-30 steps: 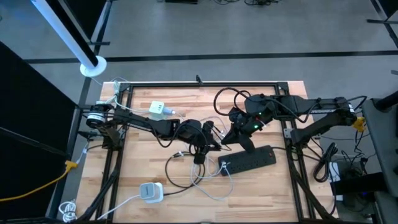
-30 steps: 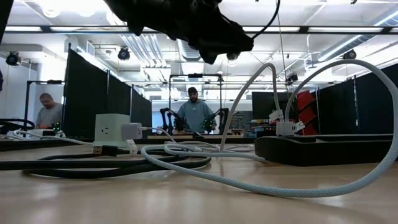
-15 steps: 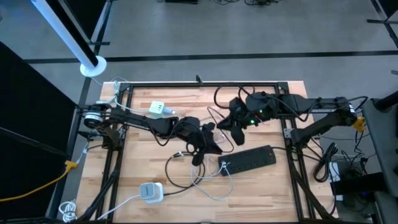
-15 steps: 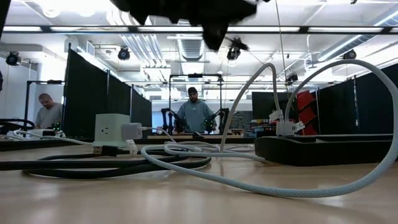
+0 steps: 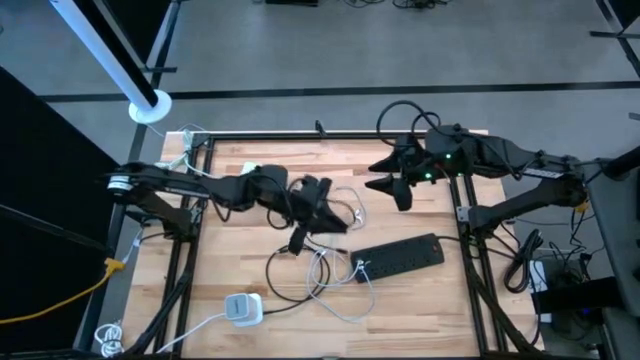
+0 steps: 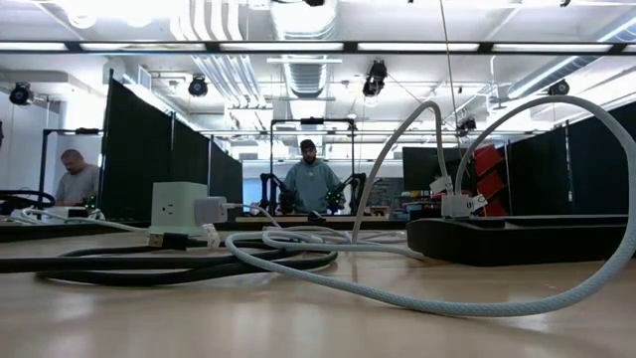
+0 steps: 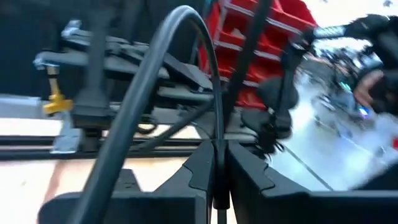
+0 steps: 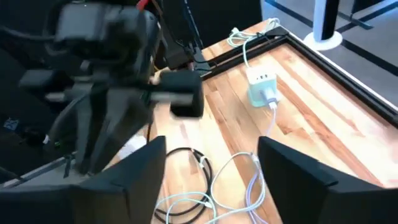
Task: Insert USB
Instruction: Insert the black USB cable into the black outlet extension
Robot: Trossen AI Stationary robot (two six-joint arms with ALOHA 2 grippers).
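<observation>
Rising higher than before, left hand [image 5: 322,207] gripping black cable [image 7: 155,74].

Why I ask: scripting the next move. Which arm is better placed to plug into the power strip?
Probably left: the left gripper has its jaws shut on a black cable, near the power strip. The right gripper is open and empty.

A black cable [image 7: 186,74] arcs from pinched fingers; the black power strip [image 5: 400,256] lies flat at the frame's lower right centre.
</observation>
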